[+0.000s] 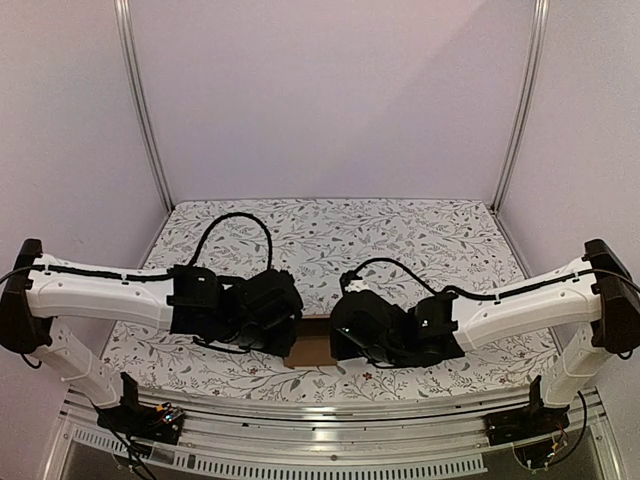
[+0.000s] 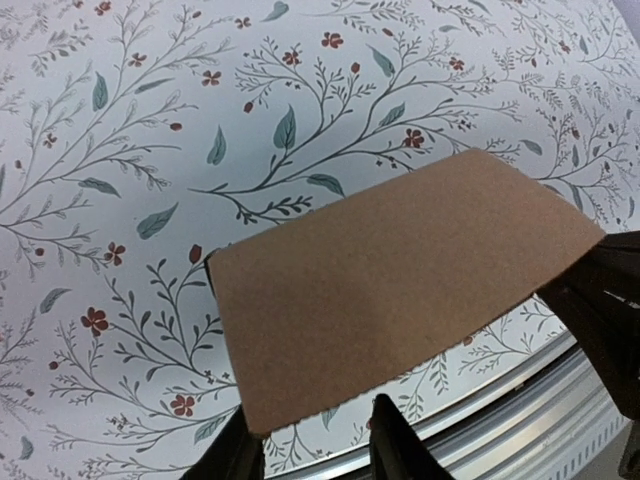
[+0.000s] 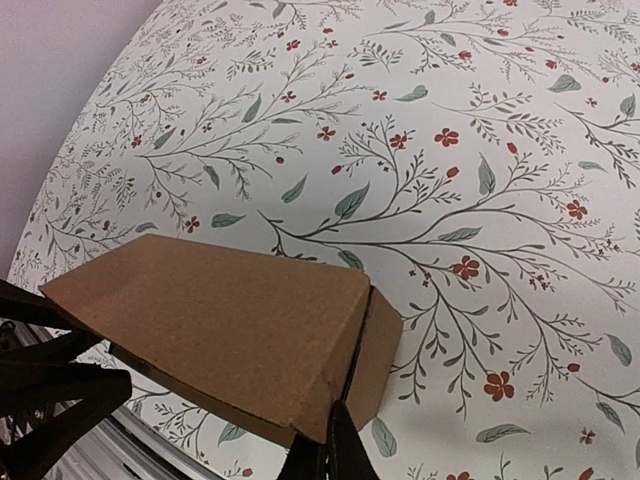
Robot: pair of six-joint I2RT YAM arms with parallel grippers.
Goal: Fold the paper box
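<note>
Left wrist view shows the left pincer spread: its two dark fingers stand apart at the bottom of the picture, and the printed worktop shows in the gap between them. The near edge of the paper box lies just above that gap, and neither finger visibly presses on it. From here the box looks like a plain brown panel, tilted, with a shadow under it. Its far right corner meets a dark part of the other arm.

In the right wrist view the right pincer is pressed together on the box's lower corner, pinching the cardboard where a folded side meets a narrow flap. The box runs up and to the left from that grip, raised off the worktop.

From the top external view, both arms reach inward and meet over the box near the worktop's front edge, just behind the metal rail.
</note>
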